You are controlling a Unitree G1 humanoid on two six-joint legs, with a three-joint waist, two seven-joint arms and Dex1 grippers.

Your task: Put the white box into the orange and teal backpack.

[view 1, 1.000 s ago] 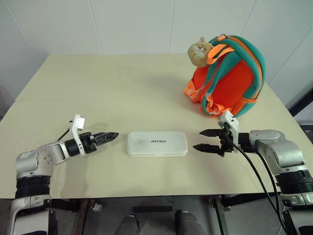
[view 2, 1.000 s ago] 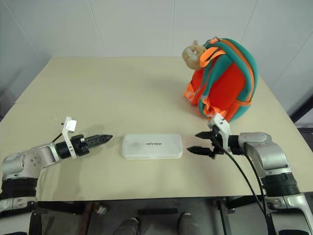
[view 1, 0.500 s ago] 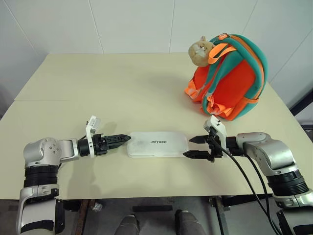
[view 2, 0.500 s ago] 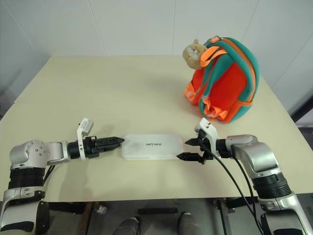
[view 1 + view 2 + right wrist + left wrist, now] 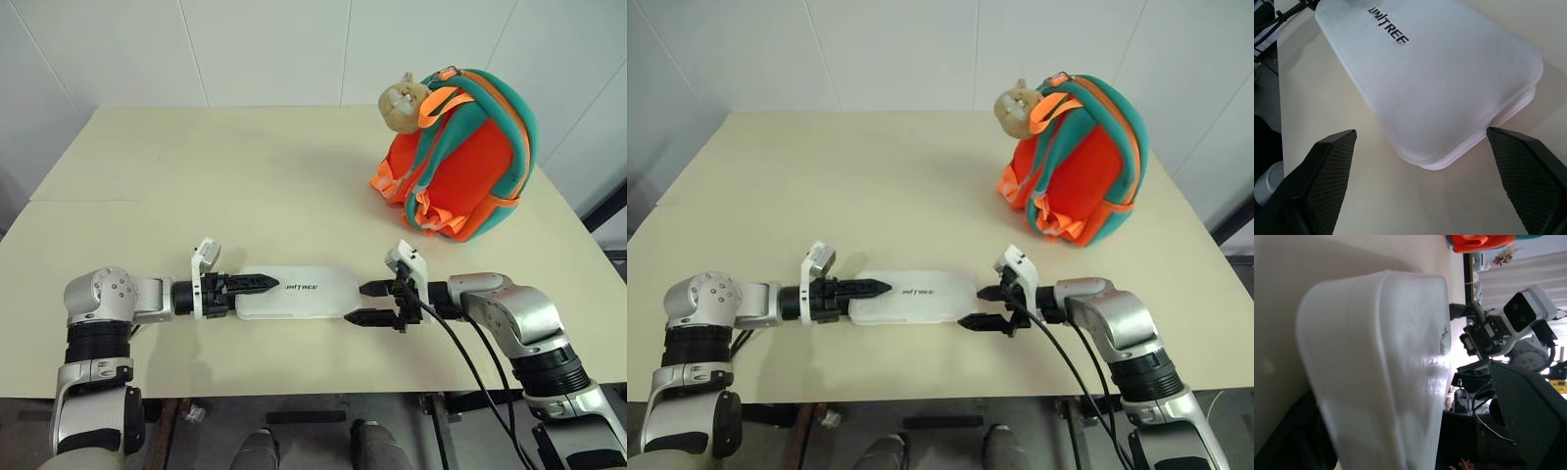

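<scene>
White box (image 5: 299,292) flat on the near tabletop (image 5: 225,176), flanked end-on by left tool (image 5: 257,283) and right tool (image 5: 367,304) — both open, bracketing its short ends for a two-sided lift; orange and teal backpack (image 5: 460,157) stands far right.

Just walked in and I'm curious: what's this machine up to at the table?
The robot is closing in on a white box from both ends: left gripper and right gripper, jaws open, neither gripping yet. The box lies flat on the table. The orange and teal backpack stands behind, to the right.
</scene>
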